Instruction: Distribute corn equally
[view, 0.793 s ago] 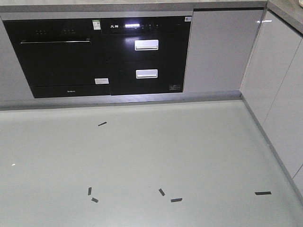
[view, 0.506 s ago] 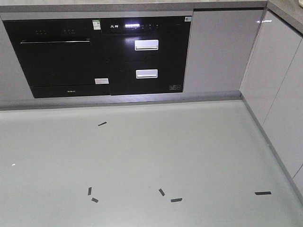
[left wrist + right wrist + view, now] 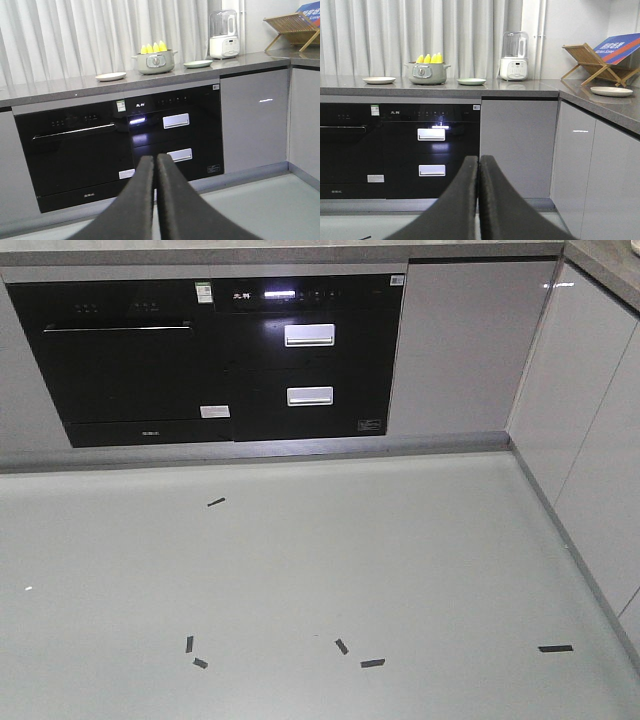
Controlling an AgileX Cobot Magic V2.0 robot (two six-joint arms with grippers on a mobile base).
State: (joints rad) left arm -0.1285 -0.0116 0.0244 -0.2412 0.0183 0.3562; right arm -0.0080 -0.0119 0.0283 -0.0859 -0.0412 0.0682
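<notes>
Corn (image 3: pixel 430 58) | yellow tips upright | in grey-green pot (image 3: pixel 426 75) | on counter (image 3: pixel 510 88)

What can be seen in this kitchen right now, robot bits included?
corn: four tips showing, yellow, standing in the pot
pot: one, grey-green, on the counter
plates: three; white left of pot, green right of it, white on side counter
blender: one, white, counter
rack: one, wooden, corner counter
oven: one, black, under counter
tape marks: six, black, floor
left pincer: black, shut
right pincer: black, shut
</notes>
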